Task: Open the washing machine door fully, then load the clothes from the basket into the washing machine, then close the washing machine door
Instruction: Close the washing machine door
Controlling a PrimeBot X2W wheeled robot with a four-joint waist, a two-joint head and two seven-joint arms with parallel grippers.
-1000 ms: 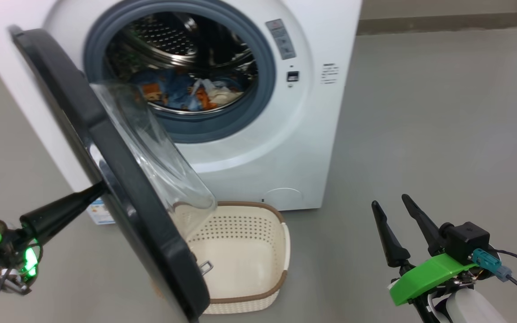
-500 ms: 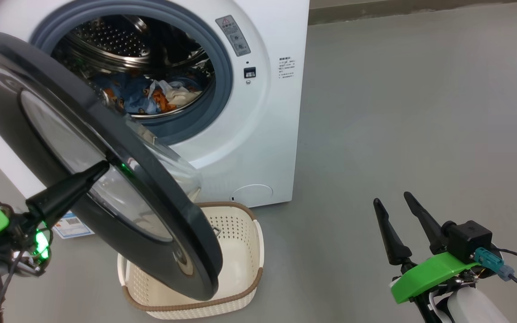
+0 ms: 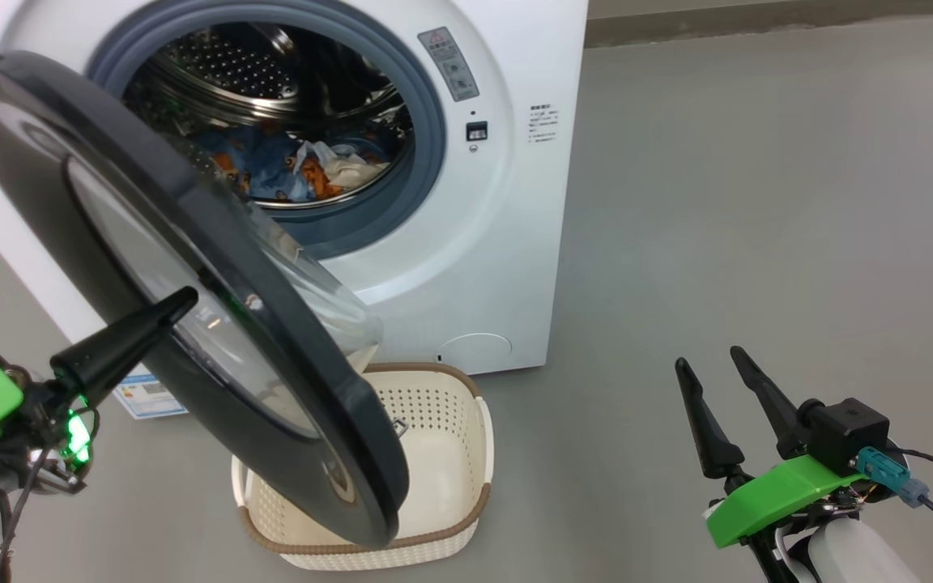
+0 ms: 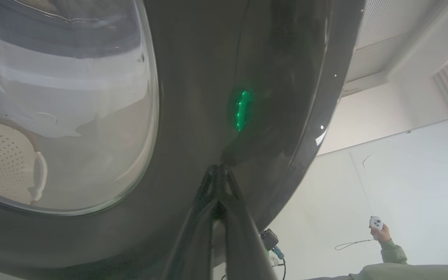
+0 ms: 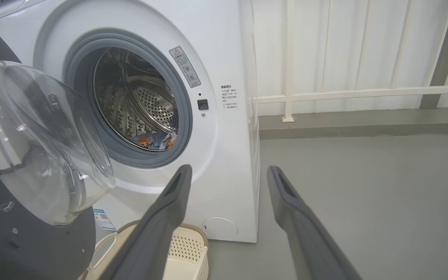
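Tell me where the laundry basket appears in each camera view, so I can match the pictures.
Head view: the basket is at bottom centre, on the floor, partly hidden by the washing machine door.
Left wrist view: basket at the left edge, seen through the door's glass.
Right wrist view: basket at the bottom edge, left of centre.
Shared landmark: the washing machine door, with its black ring and clear window.

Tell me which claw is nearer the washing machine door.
Left. The shut left claw has its tip just short of the washing machine door, near the black outer ring; the open right claw stands well apart, off to the door's right.
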